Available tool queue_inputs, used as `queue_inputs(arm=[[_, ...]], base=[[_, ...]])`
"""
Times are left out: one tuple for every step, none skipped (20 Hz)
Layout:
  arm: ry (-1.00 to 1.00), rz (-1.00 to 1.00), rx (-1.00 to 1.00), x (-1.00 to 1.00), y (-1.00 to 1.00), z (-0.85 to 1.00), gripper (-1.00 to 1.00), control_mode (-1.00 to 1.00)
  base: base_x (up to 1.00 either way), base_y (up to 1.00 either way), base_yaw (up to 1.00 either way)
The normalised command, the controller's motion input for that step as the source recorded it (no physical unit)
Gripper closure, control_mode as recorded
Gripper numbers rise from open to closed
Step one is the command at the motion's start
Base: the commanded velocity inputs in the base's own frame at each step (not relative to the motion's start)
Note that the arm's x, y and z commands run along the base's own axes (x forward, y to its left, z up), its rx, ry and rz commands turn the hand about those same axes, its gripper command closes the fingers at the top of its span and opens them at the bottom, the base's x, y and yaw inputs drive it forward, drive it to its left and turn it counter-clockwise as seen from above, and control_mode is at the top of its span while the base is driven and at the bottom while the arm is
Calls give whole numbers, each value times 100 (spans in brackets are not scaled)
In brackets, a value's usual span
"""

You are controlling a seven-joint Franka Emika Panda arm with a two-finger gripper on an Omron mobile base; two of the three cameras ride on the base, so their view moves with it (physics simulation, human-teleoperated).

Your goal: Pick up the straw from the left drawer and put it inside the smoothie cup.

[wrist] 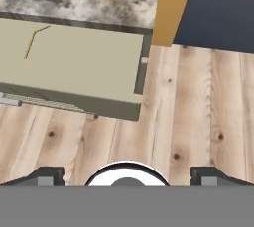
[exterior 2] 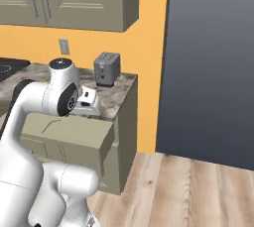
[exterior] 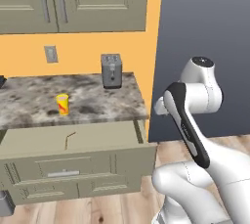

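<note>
The straw (exterior: 70, 139) is lying bent inside the pulled-out left drawer (exterior: 73, 142), toward its middle. The smoothie cup (exterior: 62, 104) is standing upright on the marble table (exterior: 97, 98) behind it, left of the toaster (exterior: 111, 71). The gripper (wrist: 127, 175) is hovering over the wooden floor (wrist: 188, 112), jaws spread wide, pinching nothing.

Left drawer (exterior: 78, 159) beige-olive with a silver bar handle (exterior: 63, 173); straw (exterior: 69, 139) thin tan-brown against its paler inside. Smoothie cup (exterior: 62, 104) yellow with a red mark, on a mottled grey-brown-white stone-look counter (exterior: 93, 101) — toaster (exterior: 111, 71) grey. Back wall (exterior: 83, 54) orange (side panel (exterior 2: 213, 67) flat dark slate-blue), upper cabinets (exterior: 73, 0) olive — floor (wrist: 188, 117) light wood grain with dark knots.
</note>
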Motion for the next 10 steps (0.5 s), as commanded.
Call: queue_inputs(arm=[[0,0,0,0,0,0,-100,100],[0,0,0,0,0,0,-100,100],[0,0,0,0,0,0,-100,100],[0,0,0,0,0,0,-100,100],[0,0,0,0,0,0,-100,100],[0,0,0,0,0,0,-100,100],[0,0,0,0,0,0,-100,100],[0,0,0,0,0,0,-100,100],[0,0,0,0,0,0,-100,100],[0,0,0,0,0,0,-100,100]], base=[[0,83,0],[0,78,0],[0,76,-3],[0,77,-4],[0,75,-6],[0,71,-8],[0,72,-10],[0,72,-14],[0,74,-17],[0,74,-19]])
